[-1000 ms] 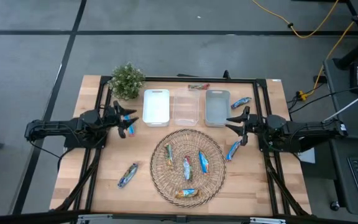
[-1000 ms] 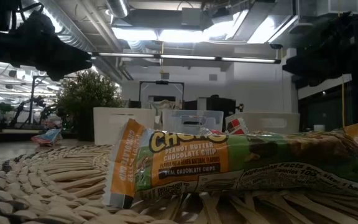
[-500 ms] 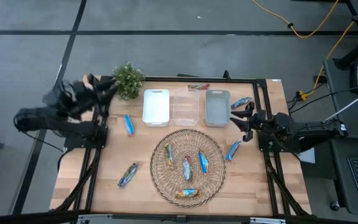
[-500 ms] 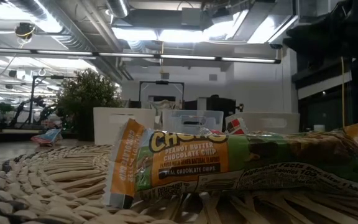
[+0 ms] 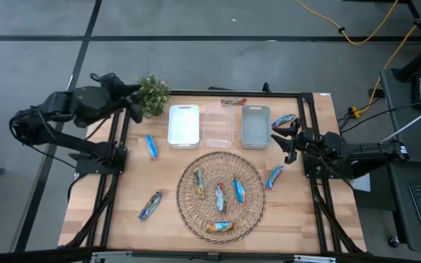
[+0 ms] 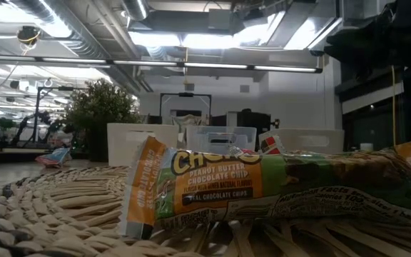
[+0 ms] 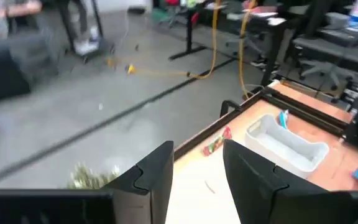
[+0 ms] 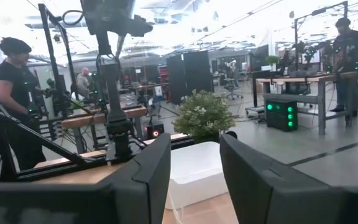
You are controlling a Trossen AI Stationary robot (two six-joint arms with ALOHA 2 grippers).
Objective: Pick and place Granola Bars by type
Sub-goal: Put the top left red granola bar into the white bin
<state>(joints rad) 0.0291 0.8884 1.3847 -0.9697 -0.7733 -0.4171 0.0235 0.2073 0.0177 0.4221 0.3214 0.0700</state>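
Several foil-wrapped granola bars lie flat in the round wicker tray (image 5: 188, 208); the green and orange one (image 6: 262, 189) fills the low view. A blue bar (image 5: 150, 146) lies on the table left of the white bin. Other bars lie at the near left (image 5: 150, 205), right of the tray (image 5: 274, 176), right of the grey bin (image 5: 283, 120) and behind the clear bin (image 5: 233, 101). My left gripper (image 5: 132, 98) is raised at the far left beside the plant, open and empty (image 7: 197, 155). My right gripper (image 5: 283, 139) hovers right of the grey bin, open and empty (image 8: 194, 149).
A white bin (image 5: 183, 126), a clear bin (image 5: 220, 126) and a grey bin (image 5: 255, 126) stand in a row behind the tray. A small potted plant (image 5: 150, 93) stands at the far left corner. People stand in the room beyond the table (image 8: 14, 93).
My left gripper has risen from just above the blue bar left of the white bin and drawn back toward the table's far left corner, beside the plant. The blue bar stays flat on the table.
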